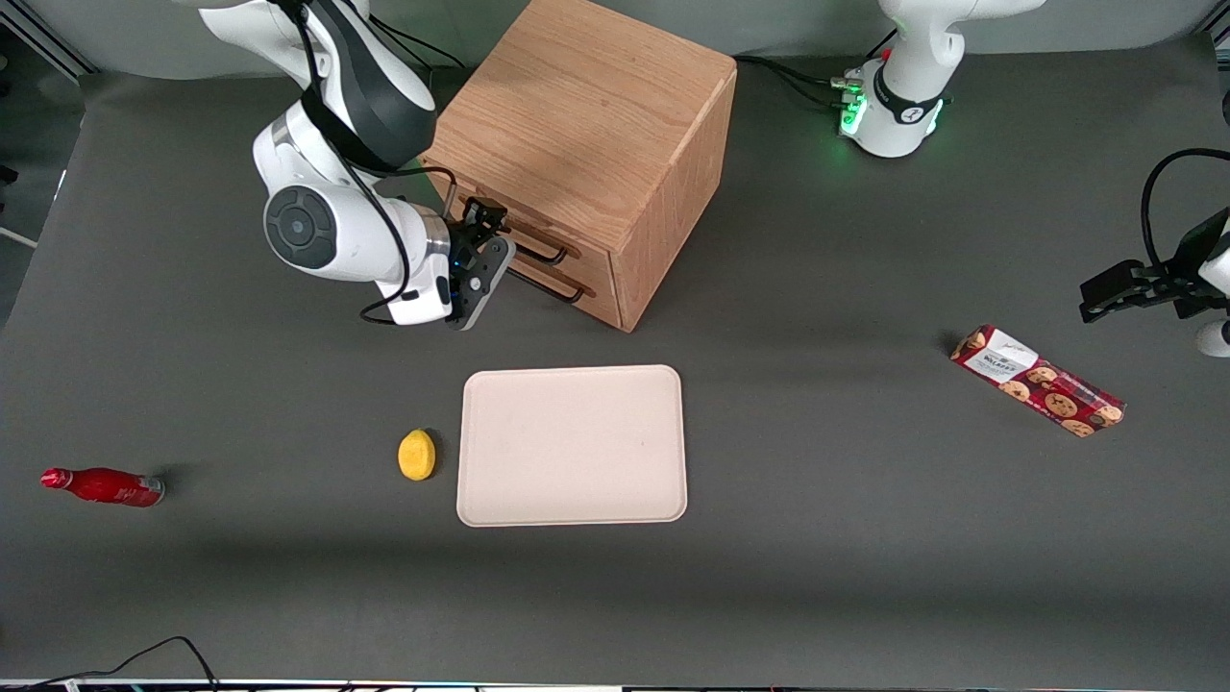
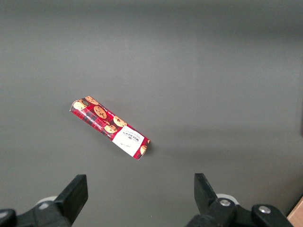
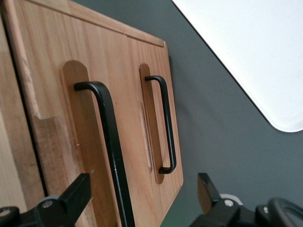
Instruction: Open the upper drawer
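Note:
The wooden cabinet (image 1: 586, 115) stands at the back of the table with two drawers in its front. The upper drawer (image 1: 588, 252) looks shut; its black bar handle (image 1: 534, 252) runs above the lower drawer's handle (image 1: 555, 287). My right gripper (image 1: 488, 223) is right in front of the upper drawer, at the end of its handle. In the right wrist view the gripper (image 3: 142, 187) is open, and the upper handle (image 3: 110, 142) runs between its two fingers without being clamped. The lower drawer's handle (image 3: 166, 124) lies outside them.
A beige tray (image 1: 573, 445) lies in front of the cabinet, nearer the camera, with a yellow lemon (image 1: 416, 454) beside it. A red bottle (image 1: 104, 486) lies toward the working arm's end. A biscuit packet (image 1: 1038, 381) lies toward the parked arm's end and shows in the left wrist view (image 2: 110, 127).

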